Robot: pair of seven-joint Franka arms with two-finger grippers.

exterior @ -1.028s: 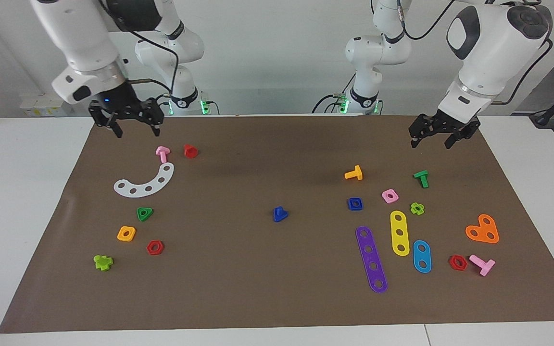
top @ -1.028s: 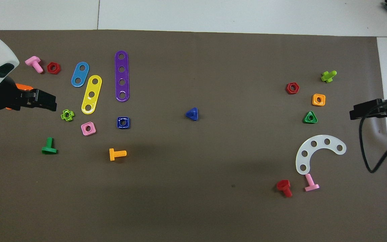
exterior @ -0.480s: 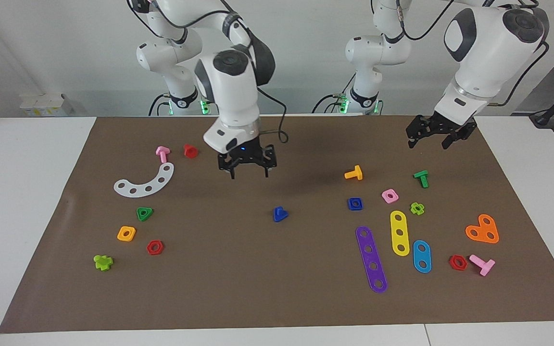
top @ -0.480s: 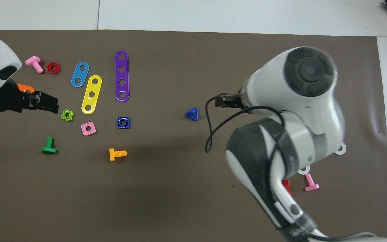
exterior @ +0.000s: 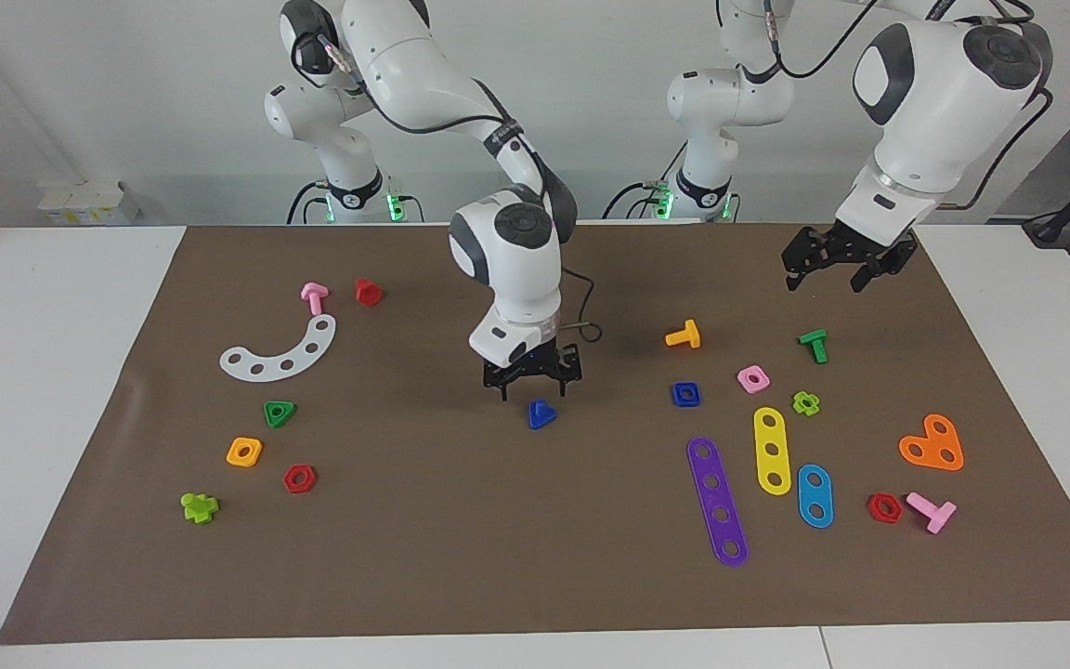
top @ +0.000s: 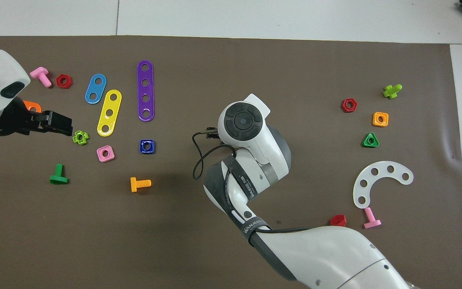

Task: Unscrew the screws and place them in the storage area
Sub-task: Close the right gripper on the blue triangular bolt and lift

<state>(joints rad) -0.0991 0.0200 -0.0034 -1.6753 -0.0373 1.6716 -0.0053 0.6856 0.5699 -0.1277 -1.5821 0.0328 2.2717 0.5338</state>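
i've got the right gripper (exterior: 532, 390) over the blue bolt (exterior: 541, 413)
jaws wide open, nothing held; left gripper (exterior: 838, 275) open too, empty, waiting.

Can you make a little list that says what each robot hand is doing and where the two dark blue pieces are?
right gripper: open, just above the blue triangular bolt, not touching it
left gripper: open, waiting in the air over the mat's edge near the green bolt
blue triangular bolt: lying alone mid-mat
blue square nut: flat on the mat beside the pink square nut
held: nothing
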